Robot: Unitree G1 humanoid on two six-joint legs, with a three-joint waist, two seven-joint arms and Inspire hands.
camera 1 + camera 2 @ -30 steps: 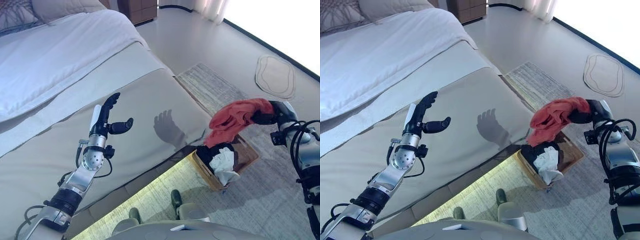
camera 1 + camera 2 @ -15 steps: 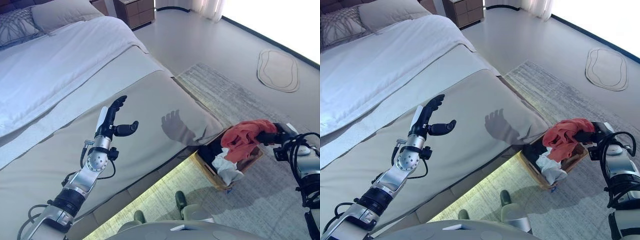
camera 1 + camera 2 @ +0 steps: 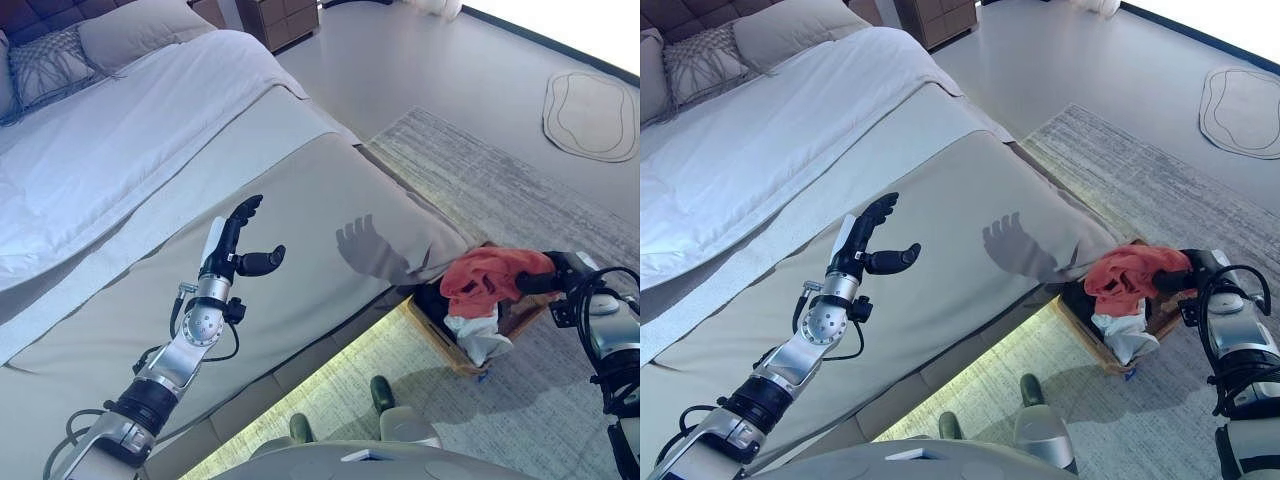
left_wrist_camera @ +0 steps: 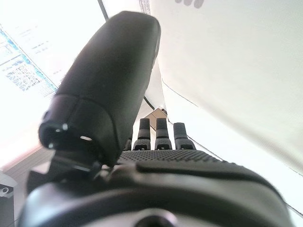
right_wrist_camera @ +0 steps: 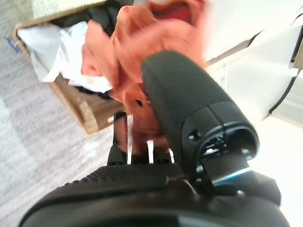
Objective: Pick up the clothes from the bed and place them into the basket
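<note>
Right robot hand (image 3: 540, 281), fingers curled round a bunched red-orange garment (image 3: 487, 277), holds it directly over the wicker basket (image 3: 450, 345) on the grey rug (image 3: 520, 190), just beside the bed's foot-end corner. The garment's lower folds touch the white cloth (image 3: 480, 335) and dark clothes already heaped in the basket. Left robot hand (image 3: 232, 240) hangs above the beige bedspread (image 3: 300, 230), fingers straight, thumb out, holding nothing. White duvet (image 3: 110, 140) and pillows (image 3: 60, 65) lie toward the bed's head.
</note>
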